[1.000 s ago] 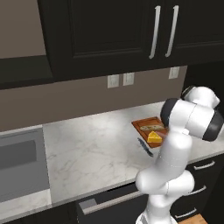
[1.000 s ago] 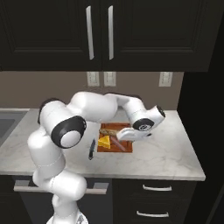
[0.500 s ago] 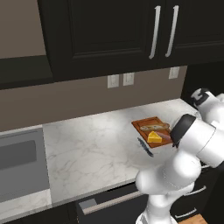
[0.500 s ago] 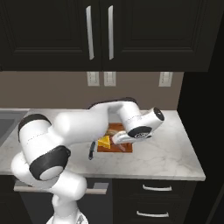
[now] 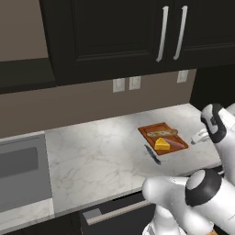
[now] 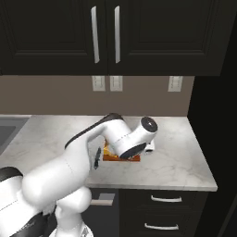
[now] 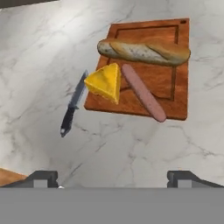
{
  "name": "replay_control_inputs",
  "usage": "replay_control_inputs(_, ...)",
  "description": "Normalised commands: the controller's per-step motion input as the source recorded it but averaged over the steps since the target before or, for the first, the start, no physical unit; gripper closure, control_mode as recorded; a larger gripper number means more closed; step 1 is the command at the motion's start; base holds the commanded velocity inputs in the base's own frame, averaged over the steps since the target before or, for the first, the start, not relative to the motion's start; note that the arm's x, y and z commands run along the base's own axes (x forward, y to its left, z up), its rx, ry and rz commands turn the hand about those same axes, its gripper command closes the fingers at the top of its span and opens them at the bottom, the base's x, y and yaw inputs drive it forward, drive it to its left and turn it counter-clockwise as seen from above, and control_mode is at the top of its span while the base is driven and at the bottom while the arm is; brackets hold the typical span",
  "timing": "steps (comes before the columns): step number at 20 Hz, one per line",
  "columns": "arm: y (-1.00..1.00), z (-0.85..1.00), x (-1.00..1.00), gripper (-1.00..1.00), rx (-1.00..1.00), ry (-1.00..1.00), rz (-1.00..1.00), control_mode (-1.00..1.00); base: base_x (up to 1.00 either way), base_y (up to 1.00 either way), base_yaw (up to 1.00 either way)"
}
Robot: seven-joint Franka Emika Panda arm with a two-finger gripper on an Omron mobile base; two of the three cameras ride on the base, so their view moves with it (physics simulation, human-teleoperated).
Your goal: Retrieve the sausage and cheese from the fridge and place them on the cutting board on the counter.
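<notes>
The orange-brown cutting board [image 7: 148, 65] lies on the marble counter [image 7: 52, 48]. On it, the slim reddish-brown sausage [image 7: 143, 92] lies slantwise beside the yellow cheese wedge [image 7: 105, 82], which overhangs the board's edge. My gripper [image 7: 113, 178] hovers open above the counter, a short way off the board, with nothing between its fingertips [image 7: 41, 177]. From the left base the board [image 5: 151, 131], cheese [image 5: 161, 144] and sausage [image 5: 176, 143] show left of the gripper [image 5: 199, 137]. From the right base my arm covers most of the board [image 6: 111, 156]. The fridge is out of view.
A tan baguette [image 7: 143, 50] lies along the board's far side. A dark knife [image 7: 73, 104] rests on the marble beside the board. Dark wall cabinets [image 5: 137, 36] hang above. A tall black panel [image 6: 215, 115] bounds the counter's right end. A sink [image 5: 18, 170] sits far left.
The hand has drawn back from over the board toward the counter's right end, and the elbow has dropped low. Sausage and cheese stay on the board. The jaws remain open.
</notes>
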Motion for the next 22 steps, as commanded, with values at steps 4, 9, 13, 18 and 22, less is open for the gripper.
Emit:
replay_control_inputs(4, 0.42, 0.11, -0.37, -1.00, -0.10, -0.03, -0.34, -1.00, 0.00, 0.00, 0.00)
replay_control_inputs(9, 0.47, 0.18, -0.31, -1.00, -0.15, 0.01, -0.27, -1.00, 0.00, 0.00, 0.00)
replay_control_inputs(13, 0.52, 0.03, -0.46, -1.00, -0.19, -0.01, -0.15, -1.00, 0.00, 0.00, 0.00)
replay_control_inputs(18, 0.58, 0.00, -0.52, -1.00, -0.18, -0.11, -0.07, -1.00, 0.00, 0.00, 0.00)
replay_control_inputs(22, 0.55, 0.12, -0.51, -1.00, -0.07, -0.15, -0.07, -1.00, 0.00, 0.00, 0.00)
